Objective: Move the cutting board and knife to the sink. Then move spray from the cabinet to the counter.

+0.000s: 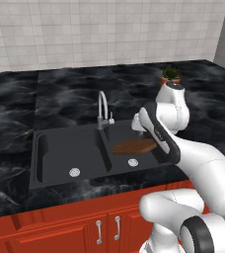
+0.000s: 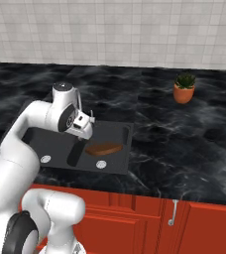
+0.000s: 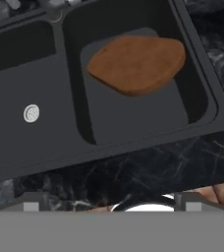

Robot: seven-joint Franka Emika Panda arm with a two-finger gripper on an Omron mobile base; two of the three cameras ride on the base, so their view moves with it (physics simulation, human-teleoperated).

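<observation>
Fingertips at the bottom of the hand view stand as far apart as they go, with nothing between them: the gripper is open and empty, poised above the front edge of the sink. Below and ahead of it, the cutting board lies in the right-hand basin, seemingly tilted against the basin wall, so that half of the first job looks done. The knife is not something I can pick out in any of the pictures, so the next step, as I judge it, is to find it on the counter and fetch it. To do that well, lift the hand straight clear of the basin rim and the faucet before swinging, keep the jaws wide, and come down on the handle across its narrow width, not the blade. The potted plant stands well apart to the right.
</observation>
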